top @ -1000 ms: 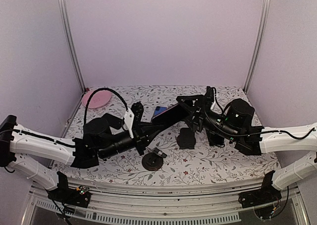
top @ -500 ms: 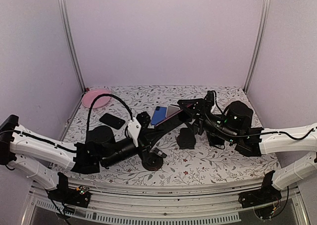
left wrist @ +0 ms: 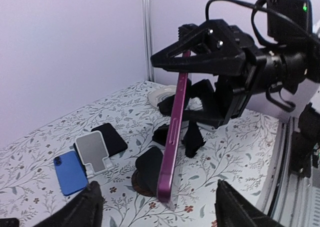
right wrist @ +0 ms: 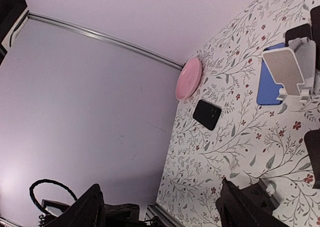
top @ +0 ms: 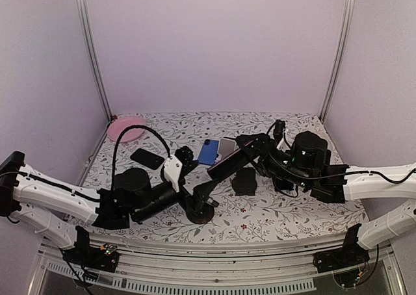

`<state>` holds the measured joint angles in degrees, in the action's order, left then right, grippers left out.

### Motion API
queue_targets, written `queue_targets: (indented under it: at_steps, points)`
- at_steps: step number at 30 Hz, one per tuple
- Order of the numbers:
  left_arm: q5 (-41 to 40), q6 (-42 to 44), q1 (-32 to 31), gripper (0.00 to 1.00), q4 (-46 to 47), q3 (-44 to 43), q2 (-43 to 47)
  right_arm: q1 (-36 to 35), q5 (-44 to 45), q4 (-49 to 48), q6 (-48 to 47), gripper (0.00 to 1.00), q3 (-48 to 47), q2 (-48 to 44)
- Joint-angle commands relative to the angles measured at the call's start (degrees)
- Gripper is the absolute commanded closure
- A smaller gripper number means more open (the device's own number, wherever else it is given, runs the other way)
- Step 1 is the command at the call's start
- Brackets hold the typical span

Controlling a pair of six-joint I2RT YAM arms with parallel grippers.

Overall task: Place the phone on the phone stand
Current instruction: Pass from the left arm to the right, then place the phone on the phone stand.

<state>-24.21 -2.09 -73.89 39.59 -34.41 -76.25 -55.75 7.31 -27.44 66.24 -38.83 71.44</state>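
Observation:
A purple phone [left wrist: 175,122] is held nearly level in the air, seen edge-on in the left wrist view. My right gripper [left wrist: 187,52] is shut on one end. Its other end is high above the table, clear of the black phone stand [left wrist: 149,169], which has a round base. My left gripper [left wrist: 161,212] stands open, its fingers wide on either side of the phone's other end and apart from it. From above, the phone [top: 224,164] reaches from the right gripper [top: 247,144] toward the left gripper [top: 195,173]. The right wrist view does not show the phone.
A blue phone [top: 208,151] and a white stand [top: 226,145] lie behind the arms. A black phone [top: 147,158] and a pink plate [top: 127,128] are at the back left. Another black holder [top: 245,180] stands under the right arm. Purple walls close in three sides.
My left gripper has opened and let go of the phone. The right gripper has closed on one end of the phone. The phone has come forward and down toward the black stand.

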Motion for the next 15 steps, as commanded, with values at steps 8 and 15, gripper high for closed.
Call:
queue_targets:
  at_steps: [8,15]
  points:
    - [-6.8,-13.2,6.9,0.03,-14.8,4.3,13.0,0.1,21.0,23.9,-20.5,0.66,-15.9,2.3]
    - [-8.7,-21.9,14.9,0.03,-31.2,4.6,18.9,0.0,28.0,34.8,-26.9,0.64,-24.6,10.7]
